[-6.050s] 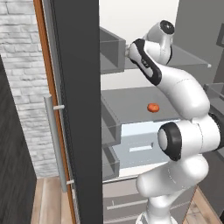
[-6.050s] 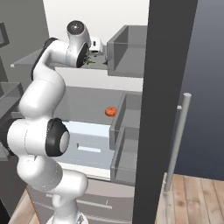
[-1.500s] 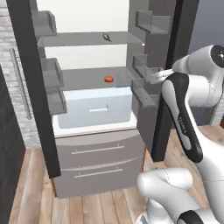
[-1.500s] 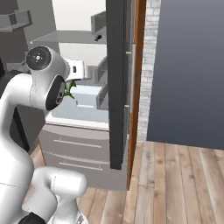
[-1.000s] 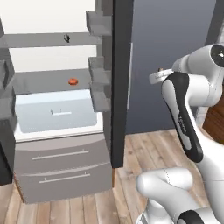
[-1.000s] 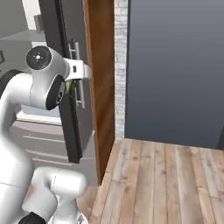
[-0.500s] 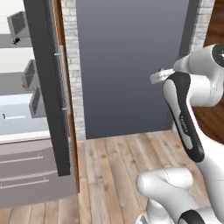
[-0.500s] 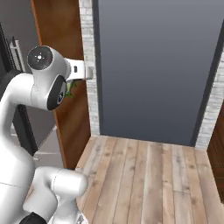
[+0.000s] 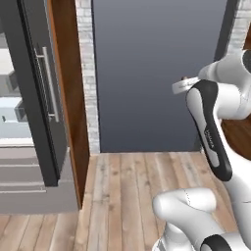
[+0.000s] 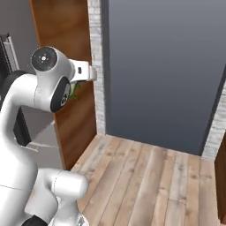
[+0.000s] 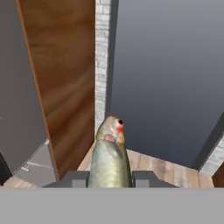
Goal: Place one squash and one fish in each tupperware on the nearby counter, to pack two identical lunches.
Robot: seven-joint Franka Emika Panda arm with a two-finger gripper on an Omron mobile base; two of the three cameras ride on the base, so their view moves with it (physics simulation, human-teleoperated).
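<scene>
A long yellow-green fish [image 11: 110, 153] with a red eye stands straight up between my two dark fingertips [image 11: 79, 178]. My gripper [image 11: 110, 177] is shut on its body, head pointing away from the hand. In the right base view a green bit of the fish [image 10: 74, 90] peeks out behind the arm's upper joint, at chest height. The white hand flange [image 9: 184, 84] sticks out left of the forearm in the left base view. The squash, the tupperware and the counter are out of view.
A dark fridge door [image 9: 37, 108] with a long handle [image 9: 49, 83] stands open at the left, beside a wooden panel [image 9: 68, 88] and a brick strip [image 9: 87, 73]. A dark grey wall [image 9: 157, 73] lies ahead. Wooden floor [image 9: 127, 186] stretches in front of the base.
The fridge has slid left: the base has shifted right, away from the open fridge. The arm keeps its pose, still holding the fish.
</scene>
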